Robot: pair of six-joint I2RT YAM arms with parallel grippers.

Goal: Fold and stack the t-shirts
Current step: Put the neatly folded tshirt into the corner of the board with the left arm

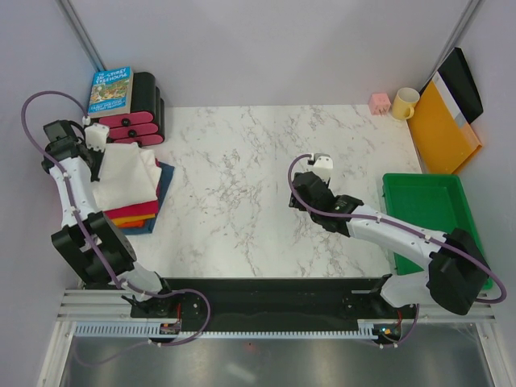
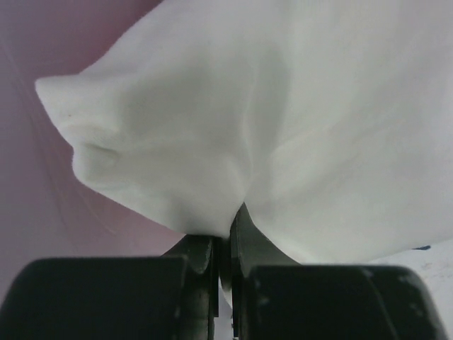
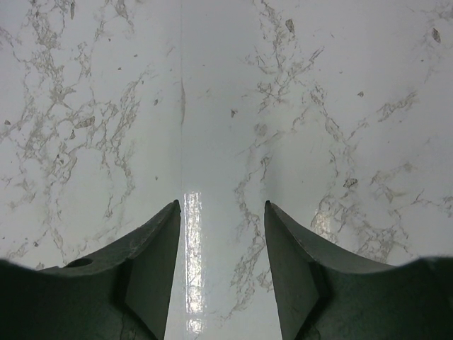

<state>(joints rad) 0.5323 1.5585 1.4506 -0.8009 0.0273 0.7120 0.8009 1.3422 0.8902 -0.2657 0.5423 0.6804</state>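
Left gripper [image 2: 225,237] is pinched tight on a fold of the cream-white shirt [image 1: 125,176], which lies draped over the folded magenta-pink shirt [image 1: 129,211], orange shirt [image 1: 139,219] and blue shirt [image 1: 166,181] stacked at the left edge of the tabletop [image 1: 242,161]. Right gripper [image 3: 221,209] hangs over the marble near the tabletop's middle, jaws parted and gripping nothing. Outward, a green tray [image 1: 419,185] sits at the right edge, and a yellow mug [image 1: 405,103] stands at the far right corner, its inside too small to make out.
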